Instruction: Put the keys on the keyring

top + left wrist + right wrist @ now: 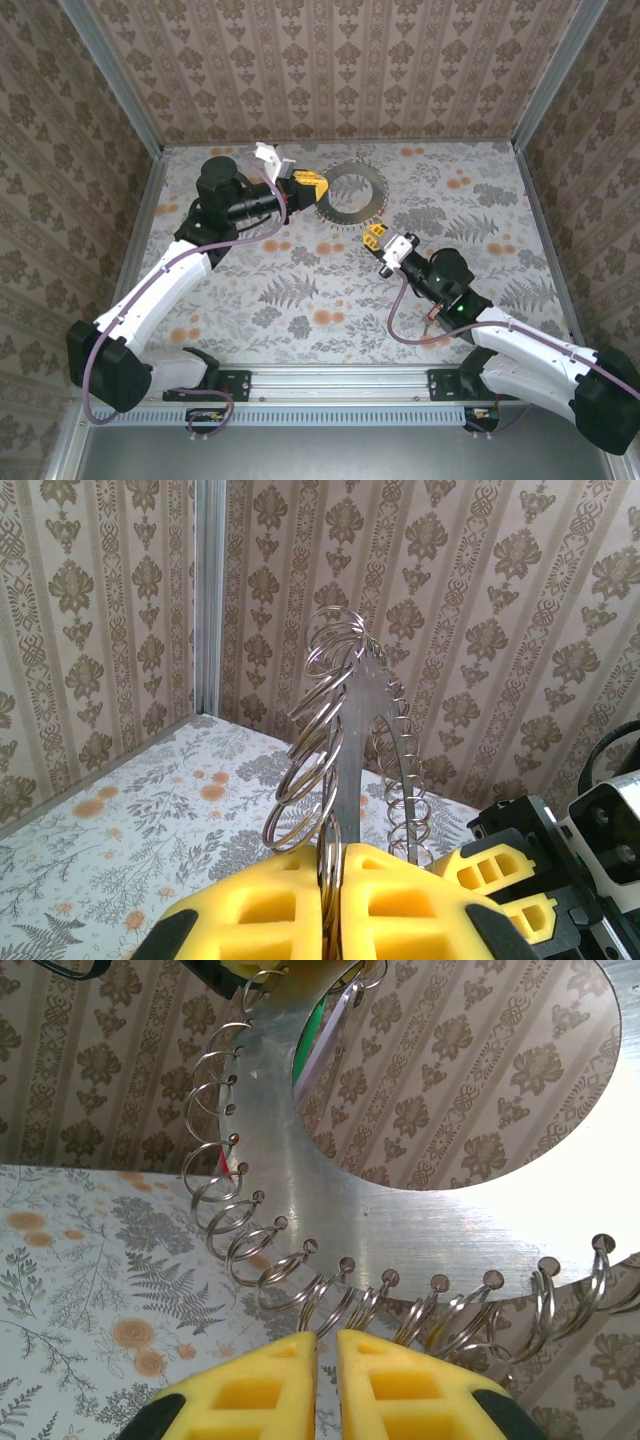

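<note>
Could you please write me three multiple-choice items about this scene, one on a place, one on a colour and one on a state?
1. The right gripper is at which edge of the keyring? A far; B near; C left.
2. What colour are the fingers? A black; B red; C yellow.
3. The left gripper is: A shut on the keyring; B wide open; C shut on nothing.

Answers: B, in the top view it sits on the side toward the arm bases. C, both wrist views show yellow fingers. A, the keyring's rim stands pinched between its fingers.
</note>
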